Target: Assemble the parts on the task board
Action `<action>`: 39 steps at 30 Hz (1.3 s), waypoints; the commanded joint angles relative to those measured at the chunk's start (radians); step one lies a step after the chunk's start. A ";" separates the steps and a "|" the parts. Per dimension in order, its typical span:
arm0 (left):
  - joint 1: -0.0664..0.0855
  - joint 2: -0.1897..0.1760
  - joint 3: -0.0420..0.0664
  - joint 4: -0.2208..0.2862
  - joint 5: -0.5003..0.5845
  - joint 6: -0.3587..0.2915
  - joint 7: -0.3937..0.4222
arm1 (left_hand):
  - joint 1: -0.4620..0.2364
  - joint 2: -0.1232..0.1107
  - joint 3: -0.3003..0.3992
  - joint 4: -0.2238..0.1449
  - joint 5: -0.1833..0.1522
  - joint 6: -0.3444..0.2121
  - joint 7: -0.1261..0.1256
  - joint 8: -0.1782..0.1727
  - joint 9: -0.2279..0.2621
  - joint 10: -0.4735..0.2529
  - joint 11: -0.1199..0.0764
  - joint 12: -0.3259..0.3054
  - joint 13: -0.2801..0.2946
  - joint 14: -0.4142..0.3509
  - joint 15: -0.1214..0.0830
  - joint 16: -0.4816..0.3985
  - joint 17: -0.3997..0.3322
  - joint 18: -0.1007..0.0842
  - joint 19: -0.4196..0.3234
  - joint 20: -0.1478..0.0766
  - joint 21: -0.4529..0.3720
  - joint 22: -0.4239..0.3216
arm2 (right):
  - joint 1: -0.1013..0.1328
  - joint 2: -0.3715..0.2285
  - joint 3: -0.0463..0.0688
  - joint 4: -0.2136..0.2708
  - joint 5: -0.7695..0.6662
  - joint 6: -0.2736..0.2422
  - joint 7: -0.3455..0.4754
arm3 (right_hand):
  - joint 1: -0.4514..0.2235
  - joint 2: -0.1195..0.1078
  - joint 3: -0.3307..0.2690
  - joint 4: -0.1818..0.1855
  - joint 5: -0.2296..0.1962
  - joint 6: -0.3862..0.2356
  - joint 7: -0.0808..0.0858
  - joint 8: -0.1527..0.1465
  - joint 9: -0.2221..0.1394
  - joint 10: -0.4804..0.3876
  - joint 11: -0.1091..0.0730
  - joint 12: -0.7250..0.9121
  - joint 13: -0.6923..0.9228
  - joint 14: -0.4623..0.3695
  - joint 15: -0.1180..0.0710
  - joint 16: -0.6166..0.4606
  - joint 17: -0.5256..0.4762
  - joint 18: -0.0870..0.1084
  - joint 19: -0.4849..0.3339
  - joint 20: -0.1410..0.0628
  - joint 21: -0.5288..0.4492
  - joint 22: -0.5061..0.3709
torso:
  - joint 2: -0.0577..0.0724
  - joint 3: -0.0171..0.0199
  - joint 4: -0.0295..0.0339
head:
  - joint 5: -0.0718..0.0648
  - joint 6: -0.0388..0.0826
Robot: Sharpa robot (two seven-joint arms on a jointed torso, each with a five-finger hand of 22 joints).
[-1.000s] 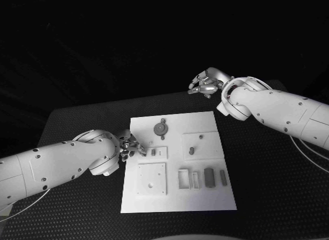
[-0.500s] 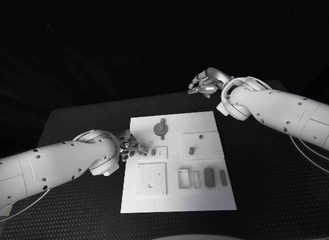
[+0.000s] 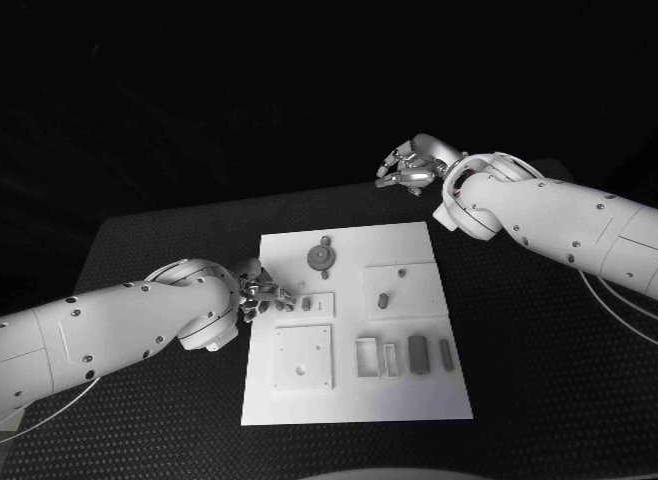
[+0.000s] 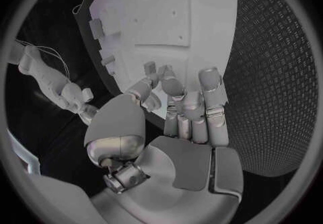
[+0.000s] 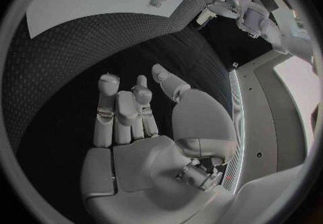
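although the left hand (image 3: 263,296) sits at the left edge of the task board (image 3: 354,392), the head view shows little of it, since the left arm (image 3: 106,335) covers most of the palm and its fingertips blur into the small parts there. from the left wrist view the fingers (image 4: 209,86) are curled side by side, with the thumb tip close to the index fingertip, reaching over the board's edge; nothing can be seen between them, and whether a fingertip touches the board cannot be told. the right hand (image 3: 409,168) hovers beyond the board's far right corner, over the black table (image 3: 531,370), its wrist bent so the palm faces down. in the right wrist view its fingers (image 5: 107,105) are curled, holding nothing.

on the board, a round grey part (image 3: 319,257) lies near the far edge, a small grey peg (image 3: 381,298) sits on the square plate at mid-right, and two dark rectangular blocks (image 3: 419,354) lie near the right edge beside an open frame (image 3: 368,359). a square plate with holes (image 3: 303,357) lies near the left side. the tiny pieces by the left fingertips are too small to identify.
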State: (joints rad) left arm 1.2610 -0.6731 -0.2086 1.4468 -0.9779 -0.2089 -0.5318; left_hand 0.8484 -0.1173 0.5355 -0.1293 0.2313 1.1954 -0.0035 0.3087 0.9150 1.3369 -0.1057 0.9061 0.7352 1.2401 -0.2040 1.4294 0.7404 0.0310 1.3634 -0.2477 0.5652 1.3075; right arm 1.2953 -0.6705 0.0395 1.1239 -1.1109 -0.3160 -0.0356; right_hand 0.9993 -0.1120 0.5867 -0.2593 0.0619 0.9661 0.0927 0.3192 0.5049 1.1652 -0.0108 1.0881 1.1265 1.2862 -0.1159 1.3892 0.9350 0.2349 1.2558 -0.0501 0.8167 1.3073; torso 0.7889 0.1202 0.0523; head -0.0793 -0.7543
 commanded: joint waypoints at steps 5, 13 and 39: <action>0.000 0.002 0.000 0.001 -0.004 0.020 0.003 | -0.002 -0.013 0.000 0.007 -0.006 0.002 0.006 -0.005 0.001 0.003 -0.001 -0.003 0.001 0.002 -0.006 0.000 0.002 0.006 0.006 -0.002 -0.001 0.017 | 0.000 0.000 0.000 0.001 0.001 0.009 0.009 | -0.007 0.001 0.000 0.005 -0.003 0.004 0.009 -0.003 0.002 -0.002 -0.001 -0.001 -0.002 -0.003 -0.004 -0.004 0.002 0.027 0.000 -0.006 -0.003 0.018 | 0.000 0.0013 0.0206 | 0.000 -0.001; 0.000 0.004 0.000 -0.001 -0.002 0.036 0.000 | -0.012 -0.037 0.001 0.026 -0.015 -0.015 0.012 -0.024 0.000 -0.005 0.004 -0.005 0.003 -0.004 -0.002 -0.002 0.003 0.007 0.000 -0.003 -0.004 0.017 | 0.000 -0.001 0.000 0.002 0.001 0.008 0.009 | -0.008 0.001 0.000 0.005 -0.003 0.005 0.009 -0.003 0.002 -0.002 -0.001 -0.001 -0.002 -0.003 -0.004 -0.004 0.002 0.027 0.000 -0.005 -0.003 0.018 | -0.001 0.0007 0.0214 | -0.001 -0.002; 0.000 0.008 0.000 -0.002 0.001 0.044 0.001 | -0.066 0.003 -0.115 -0.024 0.011 -0.018 0.014 -0.049 0.012 -0.021 0.006 -0.002 0.014 -0.018 -0.001 -0.003 0.007 0.009 -0.015 -0.008 -0.007 0.016 | 0.000 -0.002 0.000 0.003 0.001 0.008 0.009 | -0.008 0.001 0.000 0.004 -0.003 0.004 0.009 -0.004 0.002 -0.002 -0.001 -0.001 -0.002 -0.002 -0.004 -0.004 0.002 0.027 0.000 -0.006 -0.004 0.019 | -0.001 0.0010 0.0208 | -0.002 -0.007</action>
State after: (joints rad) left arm 1.2610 -0.6674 -0.2086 1.4439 -0.9772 -0.1777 -0.5335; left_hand 0.7827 -0.1249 0.4188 -0.1536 0.2431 1.1800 0.0130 0.2664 0.9265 1.3235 -0.0994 0.9061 0.7480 1.2253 -0.2021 1.4295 0.7474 0.0215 1.3555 -0.2552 0.5612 1.3080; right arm 1.2952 -0.6720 0.0395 1.1256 -1.1106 -0.3159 -0.0351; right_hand 0.9993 -0.1120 0.5867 -0.2593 0.0619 0.9680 0.0908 0.3192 0.5055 1.1652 -0.0108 1.0881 1.1256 1.2845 -0.1176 1.3892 0.9356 0.2348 1.2557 -0.0466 0.8167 1.3073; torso 0.7888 0.1209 0.0523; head -0.0809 -0.7601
